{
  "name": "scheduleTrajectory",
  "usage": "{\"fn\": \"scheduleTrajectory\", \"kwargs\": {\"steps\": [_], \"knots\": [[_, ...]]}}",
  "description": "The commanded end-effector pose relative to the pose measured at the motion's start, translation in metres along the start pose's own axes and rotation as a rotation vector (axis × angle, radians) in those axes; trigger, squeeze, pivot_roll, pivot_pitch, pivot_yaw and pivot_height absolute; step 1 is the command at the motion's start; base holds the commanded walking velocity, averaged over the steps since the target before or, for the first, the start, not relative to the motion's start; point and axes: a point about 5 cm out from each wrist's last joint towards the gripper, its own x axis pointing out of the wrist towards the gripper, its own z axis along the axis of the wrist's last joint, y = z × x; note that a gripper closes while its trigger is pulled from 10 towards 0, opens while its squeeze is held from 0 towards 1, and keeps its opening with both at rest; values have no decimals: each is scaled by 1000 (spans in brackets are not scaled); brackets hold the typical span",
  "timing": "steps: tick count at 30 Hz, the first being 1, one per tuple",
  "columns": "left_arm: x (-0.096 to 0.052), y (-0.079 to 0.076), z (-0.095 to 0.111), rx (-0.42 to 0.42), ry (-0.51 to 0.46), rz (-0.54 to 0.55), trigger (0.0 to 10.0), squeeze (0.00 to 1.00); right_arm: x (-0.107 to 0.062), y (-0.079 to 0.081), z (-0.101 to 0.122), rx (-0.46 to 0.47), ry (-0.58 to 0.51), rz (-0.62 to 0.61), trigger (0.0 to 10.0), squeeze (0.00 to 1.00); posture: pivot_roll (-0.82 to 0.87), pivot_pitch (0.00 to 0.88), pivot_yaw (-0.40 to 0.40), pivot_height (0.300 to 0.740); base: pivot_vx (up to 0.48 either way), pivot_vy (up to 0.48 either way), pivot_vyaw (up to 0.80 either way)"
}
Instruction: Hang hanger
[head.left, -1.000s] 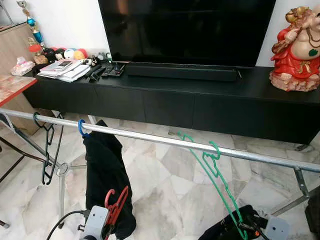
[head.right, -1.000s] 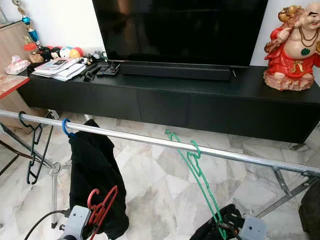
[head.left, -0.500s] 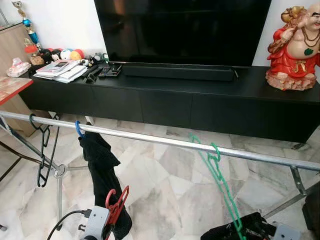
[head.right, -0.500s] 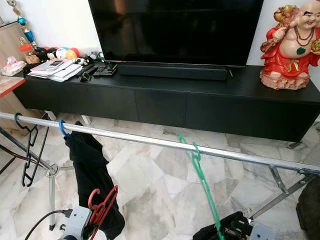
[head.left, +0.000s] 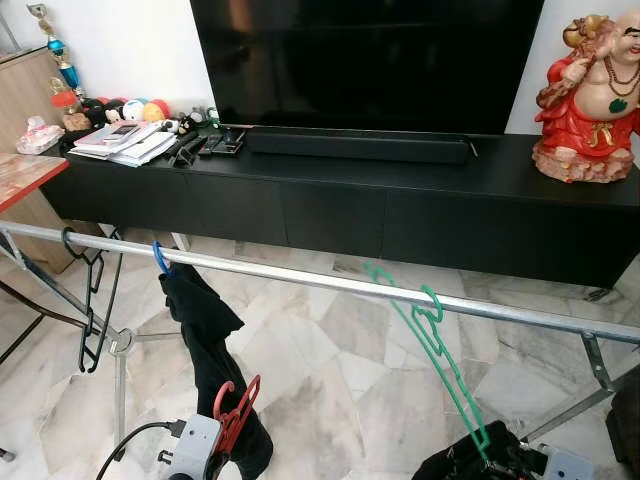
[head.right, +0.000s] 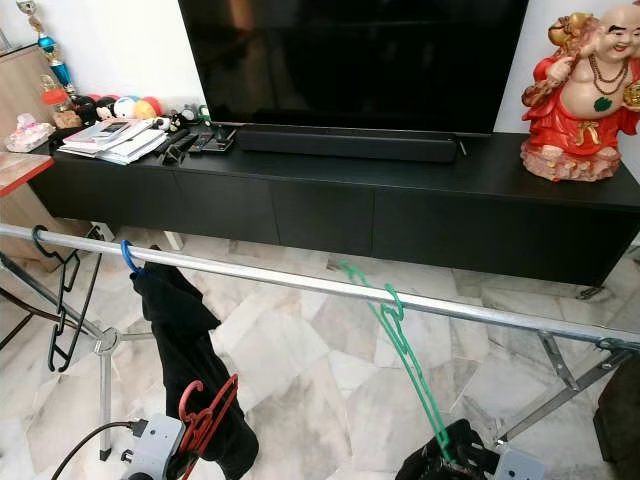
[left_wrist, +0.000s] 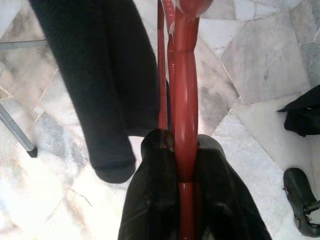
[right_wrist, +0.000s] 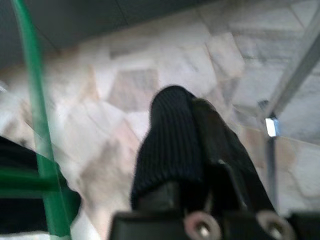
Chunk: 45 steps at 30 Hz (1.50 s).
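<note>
Since half a second ago your view has shifted only slightly, and the green hanger (head.left: 440, 352) leans a little differently, its hook on the metal rail (head.left: 300, 281). Nearest you, the left gripper (left_wrist: 187, 185) is clamped on the red hanger (head.left: 236, 412), held low beside the black garment (head.left: 210, 340). Your right gripper (head.left: 500, 462) sits low at the green hanger's bottom end, and you cannot tell whether its fingers are apart or together there. Judging by this, green is hung, with red next. You would raise its hook over a bare stretch of rail. Beyond the rail stands the black TV cabinet (head.left: 430, 215).
</note>
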Motion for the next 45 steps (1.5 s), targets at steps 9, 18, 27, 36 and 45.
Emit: {"fn": "scheduleTrajectory", "kwargs": {"steps": [9, 18, 27, 36, 45], "knots": [[-3, 6, -6, -11, 24, 28, 10000, 0, 17, -12, -33, -126, 281, -157, 10000, 0, 16, 0, 52, 740, 0, 0, 0], [-6, 7, -14, -19, 54, 41, 10000, 0, 23, 2, -50, -199, 416, -122, 10000, 0, 25, 9, 54, 740, 0, 0, 0], [-8, 7, -21, -51, 85, 67, 10000, 0, 10, -2, -74, -189, 586, -181, 10000, 0, 37, 14, 48, 740, 0, 0, 0], [-11, 9, -27, -50, 106, 69, 10000, 0, -2, 1, -89, -161, 670, -172, 10000, 0, 36, 24, 58, 740, 0, 0, 0], [-12, 11, -28, -46, 109, 70, 10000, 0, 14, -2, -65, -72, 431, -176, 10000, 0, 33, 31, 64, 740, 0, 0, 0]]}}
